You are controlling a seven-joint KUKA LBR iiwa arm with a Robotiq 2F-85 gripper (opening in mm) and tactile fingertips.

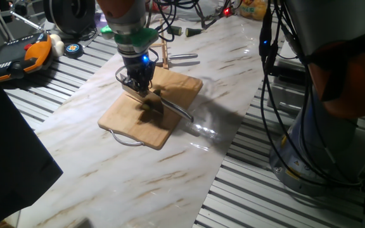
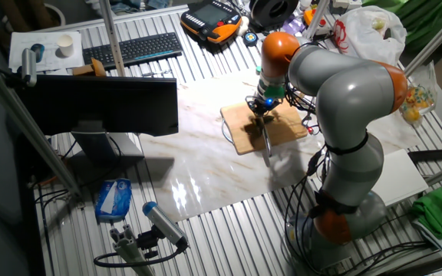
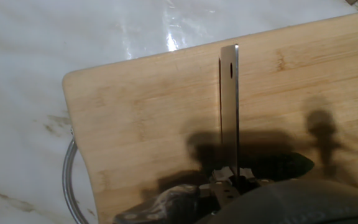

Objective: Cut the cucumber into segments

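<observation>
- The short dark green cucumber lay on the pale wooden cutting board, near the board's middle and right under the tool, so you could not make out its cut end or count any segments; in the hand view it was only a dark shape at the bottom edge, too shadowed to read.
- The thin steel knife handle ran straight out from the hand along the board, the blade edge down, which I judge put it across the cucumber for a slice.
- The two-finger gripper was clamped on the knife's blade at the spine, its jaws narrow around it; the hold set the blade crosswise to the fingers, so pressing down would drive the cut.
- The board sat on the white marbled tabletop, its wire hanging loop at the near edge, giving the blade a surface it could meet safely.
- Far beyond the board, an orange-and-black teach pendant rested at the table's left side, well apart from the work.
- The grey and orange arm reached in from the right.
</observation>
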